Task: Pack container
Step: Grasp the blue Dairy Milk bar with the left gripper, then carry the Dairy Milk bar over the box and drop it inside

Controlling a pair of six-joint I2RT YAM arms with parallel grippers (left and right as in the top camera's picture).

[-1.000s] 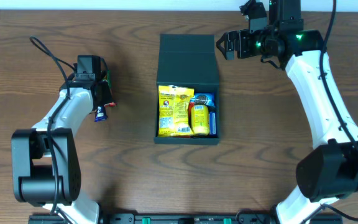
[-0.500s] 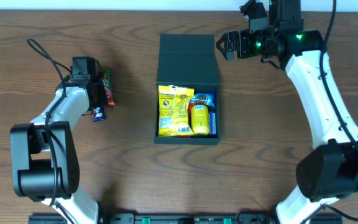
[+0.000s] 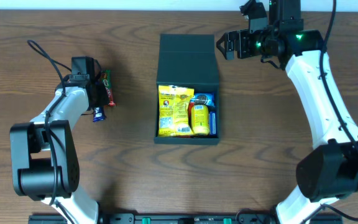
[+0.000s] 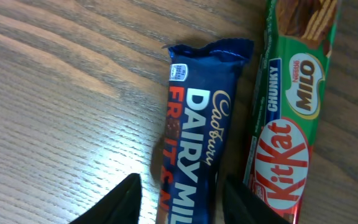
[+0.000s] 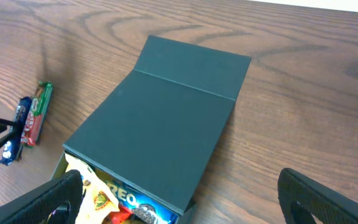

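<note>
**Wooden tabletop, left pick lined up on a chocolate bar**

Brown wood-grain tabletop point(image 3: 123, 155), container point(image 3: 188, 134) open at centre. Lid point(image 3: 188, 59) folded flat to the far side, likely to keep the cavity free for loading. Yellow packet point(image 3: 174, 111) and other snacks already inside.

Left gripper point(image 4: 188, 202) spread and empty, fingers point(image 4: 124, 200) either side of Dairy Milk bar point(image 4: 194, 143), KitKat bar point(image 4: 288, 124) just beside. Contact with the wrapper hard to tell. Container well apart to its right.

Right gripper point(image 3: 225, 45) unclenched, nothing held, near the lid's far right corner, probably parked clear of the loading path.
</note>
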